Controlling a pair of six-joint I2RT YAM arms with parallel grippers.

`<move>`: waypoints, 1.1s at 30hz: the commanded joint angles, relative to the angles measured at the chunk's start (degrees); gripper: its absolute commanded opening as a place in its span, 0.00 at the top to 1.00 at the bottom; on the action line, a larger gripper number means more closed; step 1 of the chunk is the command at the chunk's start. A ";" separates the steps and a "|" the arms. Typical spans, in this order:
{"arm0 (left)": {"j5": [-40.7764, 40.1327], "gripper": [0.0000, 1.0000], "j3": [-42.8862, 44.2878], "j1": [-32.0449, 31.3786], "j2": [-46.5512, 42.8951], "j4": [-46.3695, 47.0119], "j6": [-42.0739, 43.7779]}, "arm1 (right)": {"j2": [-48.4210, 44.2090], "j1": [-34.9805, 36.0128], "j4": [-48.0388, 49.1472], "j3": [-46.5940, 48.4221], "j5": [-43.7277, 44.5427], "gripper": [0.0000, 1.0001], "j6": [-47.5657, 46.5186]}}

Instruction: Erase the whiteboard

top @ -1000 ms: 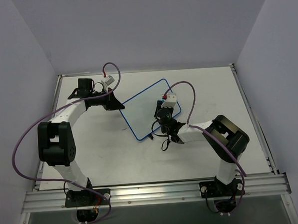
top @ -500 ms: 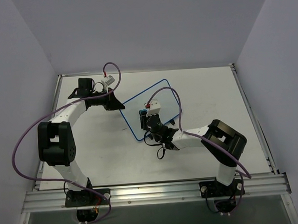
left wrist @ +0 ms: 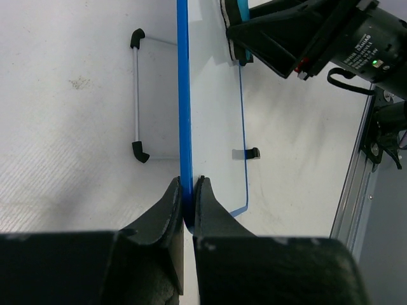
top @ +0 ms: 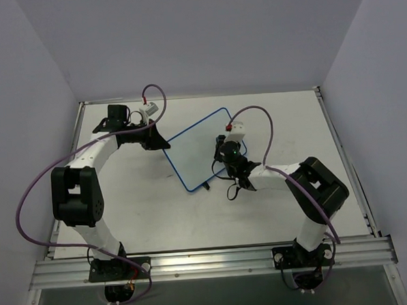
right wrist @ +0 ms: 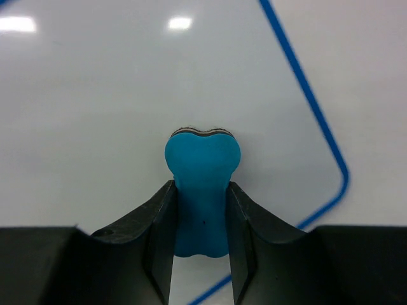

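The whiteboard (top: pixel 193 155), white with a thin blue frame, stands tilted mid-table. My left gripper (top: pixel 163 145) is shut on its left corner. In the left wrist view the frame (left wrist: pixel 184 95) runs edge-on between my left gripper's (left wrist: pixel 188 186) jaws, with its black feet (left wrist: pixel 139 151) to the left. My right gripper (top: pixel 225 155) is over the board's right part, shut on the blue bone-shaped eraser (right wrist: pixel 202 184). The eraser's head is pressed flat on the board (right wrist: pixel 127 95) near its rounded corner. My right gripper (right wrist: pixel 201 188) pinches the eraser's waist. No writing shows on the surface in view.
The white table (top: pixel 290 120) is enclosed by pale walls on three sides. A metal rail (top: pixel 209 261) carries both arm bases at the near edge. Purple cables loop beside each arm (top: pixel 28 196). The right arm's wrist (left wrist: pixel 318 32) shows in the left wrist view.
My right gripper swept the eraser leftward across the board, then back to the right side. The left gripper and the board have stayed still.
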 commanded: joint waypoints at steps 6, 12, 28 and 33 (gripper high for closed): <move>-8.32 0.98 1.67 -0.86 -3.69 -4.43 9.98 | -3.31 -1.76 -3.49 -7.74 0.82 1.00 6.72; -11.14 0.98 0.96 -0.86 -5.45 -4.34 10.33 | -3.05 7.44 -1.81 -4.07 0.27 1.00 5.85; -12.46 0.98 -0.71 -2.18 -5.62 -3.90 9.99 | 2.85 9.68 -4.63 8.26 5.46 1.00 1.63; -12.72 0.98 -0.53 -2.18 -5.19 -3.82 9.99 | 0.12 3.71 -4.02 0.62 6.69 1.00 5.93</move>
